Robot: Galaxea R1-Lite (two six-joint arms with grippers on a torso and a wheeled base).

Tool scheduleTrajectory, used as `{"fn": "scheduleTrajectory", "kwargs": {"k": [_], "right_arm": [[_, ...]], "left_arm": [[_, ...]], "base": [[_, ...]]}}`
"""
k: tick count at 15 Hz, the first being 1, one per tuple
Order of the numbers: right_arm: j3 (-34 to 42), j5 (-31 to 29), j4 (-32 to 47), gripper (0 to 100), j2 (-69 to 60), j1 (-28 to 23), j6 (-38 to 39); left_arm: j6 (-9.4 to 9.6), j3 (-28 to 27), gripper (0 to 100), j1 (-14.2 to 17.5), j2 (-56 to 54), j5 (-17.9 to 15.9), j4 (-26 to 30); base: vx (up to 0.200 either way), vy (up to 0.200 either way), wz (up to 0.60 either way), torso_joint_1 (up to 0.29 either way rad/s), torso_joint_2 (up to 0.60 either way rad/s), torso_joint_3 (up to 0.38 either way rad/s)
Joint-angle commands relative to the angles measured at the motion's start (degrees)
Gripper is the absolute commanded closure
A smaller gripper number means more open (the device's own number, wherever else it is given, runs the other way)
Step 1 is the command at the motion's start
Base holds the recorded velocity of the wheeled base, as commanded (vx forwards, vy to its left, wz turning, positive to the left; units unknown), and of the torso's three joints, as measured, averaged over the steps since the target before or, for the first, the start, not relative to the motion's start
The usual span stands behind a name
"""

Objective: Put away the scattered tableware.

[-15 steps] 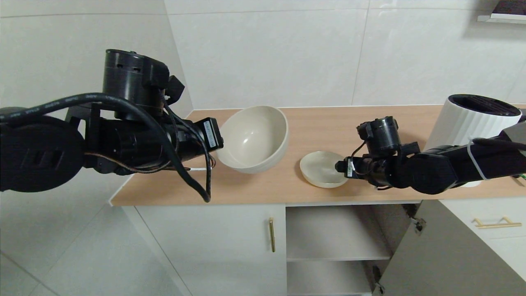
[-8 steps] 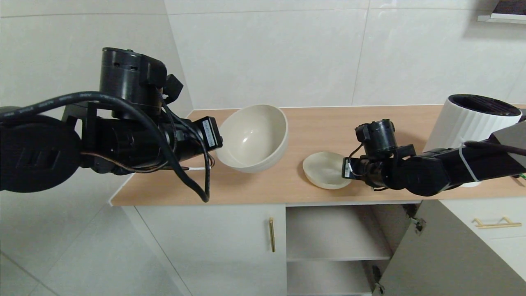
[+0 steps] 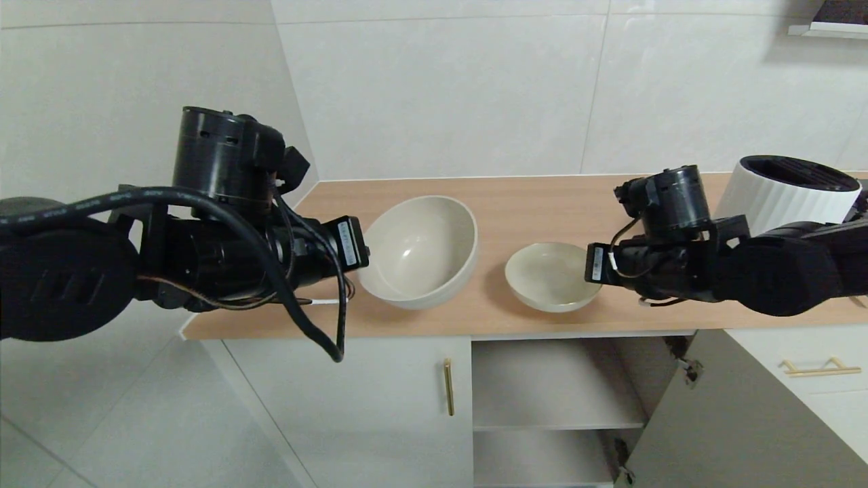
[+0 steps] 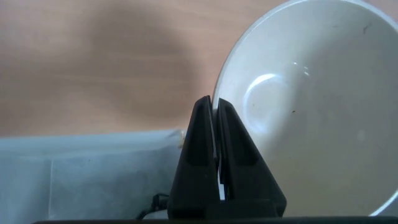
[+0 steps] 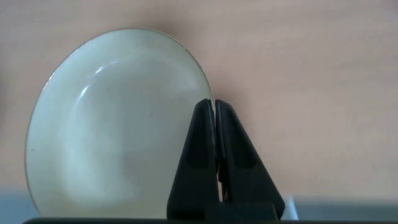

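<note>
Cream bowl (image 3: 420,252), pale greenish-white dish (image 3: 550,276); light wood counter (image 3: 542,203), white ribbed canister (image 3: 773,196), gold cabinet handle (image 3: 448,386)

glossy, smooth cream bowl (image 3: 422,251) and small dish are held by their rims above a matt wood-grain tabletop (image 3: 529,203), against glossy white tiles (image 3: 434,88).

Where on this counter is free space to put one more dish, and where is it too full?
Free: the counter strip behind the big bowl and the small bowl, up to the wall, and the cupboard shelf below. Crowded: the front, with a narrow gap between the bowls, and the right end by the white container.
</note>
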Motion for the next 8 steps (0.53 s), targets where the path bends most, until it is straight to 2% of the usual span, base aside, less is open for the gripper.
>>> {"fn": "scheduleTrajectory", "kwargs": {"k": [1, 3, 8], "right_arm": [[6.2, 4.4, 2.6, 100, -9.3, -0.1, -0.1], [11.3, 7.1, 3.3, 100, -12.8, 0.0, -0.1], [20.5, 7.6, 2.9, 100, -17.9, 1.3, -0.5]], "left_arm": [[0.02, 3.0, 100, 0.1, -2.2, 0.0, 0.0], [0.19, 7.1, 100, -0.1, -2.3, -0.1, -0.1], [0.11, 9.1, 100, -0.4, -1.1, -0.1, -0.1]], "base": [[0.0, 0.0, 0.0, 0.0, 0.0, 0.0], [0.0, 0.0, 0.0, 0.0, 0.0, 0.0], [0.0, 0.0, 0.0, 0.0, 0.0, 0.0]]}}
